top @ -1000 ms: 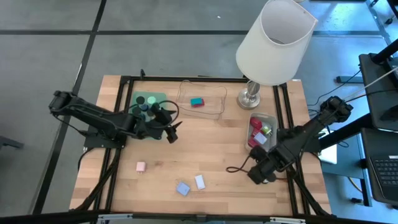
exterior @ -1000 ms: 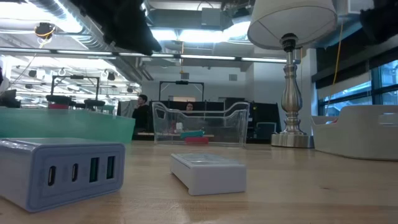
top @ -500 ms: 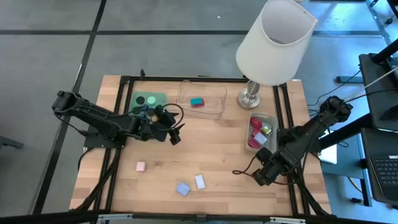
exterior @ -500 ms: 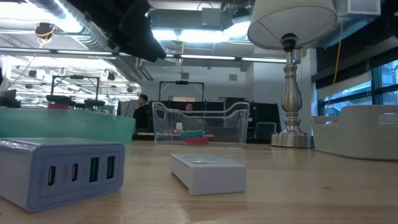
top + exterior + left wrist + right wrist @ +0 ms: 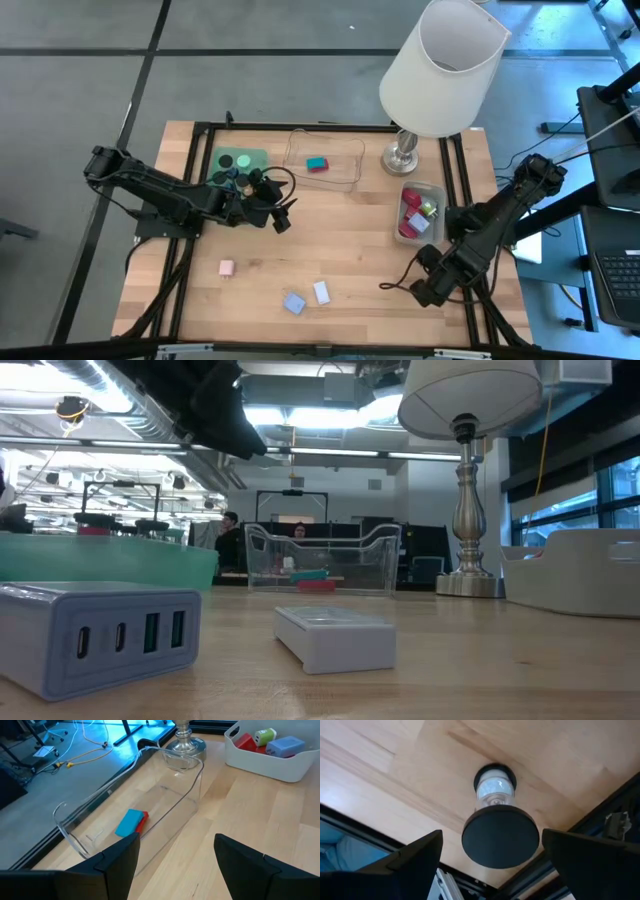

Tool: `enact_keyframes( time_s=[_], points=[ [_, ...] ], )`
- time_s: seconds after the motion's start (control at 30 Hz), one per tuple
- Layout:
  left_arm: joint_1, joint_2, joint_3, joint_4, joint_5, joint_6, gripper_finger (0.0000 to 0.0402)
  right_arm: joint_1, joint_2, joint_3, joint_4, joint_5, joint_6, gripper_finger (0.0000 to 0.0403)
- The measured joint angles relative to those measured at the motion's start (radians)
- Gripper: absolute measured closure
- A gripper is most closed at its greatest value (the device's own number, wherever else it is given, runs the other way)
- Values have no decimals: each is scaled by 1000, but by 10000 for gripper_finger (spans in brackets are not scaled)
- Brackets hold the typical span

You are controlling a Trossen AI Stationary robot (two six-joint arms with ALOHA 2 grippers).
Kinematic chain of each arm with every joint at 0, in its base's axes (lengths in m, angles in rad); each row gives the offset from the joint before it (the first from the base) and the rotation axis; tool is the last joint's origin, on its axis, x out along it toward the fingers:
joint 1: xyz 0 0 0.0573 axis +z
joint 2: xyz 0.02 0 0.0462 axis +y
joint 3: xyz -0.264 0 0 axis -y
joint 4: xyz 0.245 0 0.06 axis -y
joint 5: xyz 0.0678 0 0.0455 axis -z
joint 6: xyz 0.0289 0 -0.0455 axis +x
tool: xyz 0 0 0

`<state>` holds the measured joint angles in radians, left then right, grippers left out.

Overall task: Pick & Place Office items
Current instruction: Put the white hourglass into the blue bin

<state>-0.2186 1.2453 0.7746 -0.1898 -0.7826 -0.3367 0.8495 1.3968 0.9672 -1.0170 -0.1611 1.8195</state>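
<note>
Left gripper [image 5: 283,212]: jaws spread wide and empty in the left wrist view; held over the tabletop [image 5: 340,250] just at 5 o'clock of the green tray [image 5: 238,163], pointed toward the clear tray [image 5: 325,160].
Right gripper [image 5: 436,282]: jaws spread in the right wrist view, nothing pinched; a black disc [image 5: 500,837] with a clear stem is seen between the fingers, standing on the wood. Whether it is touched cannot be told. The gripper is near the tabletop's 4 o'clock corner, close to the black frame rail.
Teal block [image 5: 128,822]: laid flat in the clear tray, on a red piece [image 5: 142,820]; long axis along the tray's length.
Grey tray [image 5: 421,212]: at 3 o'clock, holding red pieces, a light-blue block and a green-tipped piece.
Loose pieces: pink block [image 5: 227,267] at 8 o'clock; light-blue block [image 5: 294,303] and a white block [image 5: 321,292] near 6 o'clock, just beside each other.
Black discs [image 5: 235,176]: on the green tray.
Open room: bare wood across the middle, between the two grippers.
Lamp [image 5: 440,70]: at 1 o'clock, its shade overhanging the far edge.
</note>
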Motion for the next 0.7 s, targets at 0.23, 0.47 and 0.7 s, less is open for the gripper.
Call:
enact_keyframes(
  time_s=[0.23, 0.47, 0.7],
  points=[
    [0, 0, 0, 0, 0, 2, 148, 18, 0, 0, -1, 42, 32, 78],
    [0, 0, 0, -1, 0, 9, 149, 19, 3, 0, -1, 19, 40, 138],
    [0, 0, 0, -2, 0, 10, 149, 18, 26, 3, 2, -39, 27, 190]
  ],
)
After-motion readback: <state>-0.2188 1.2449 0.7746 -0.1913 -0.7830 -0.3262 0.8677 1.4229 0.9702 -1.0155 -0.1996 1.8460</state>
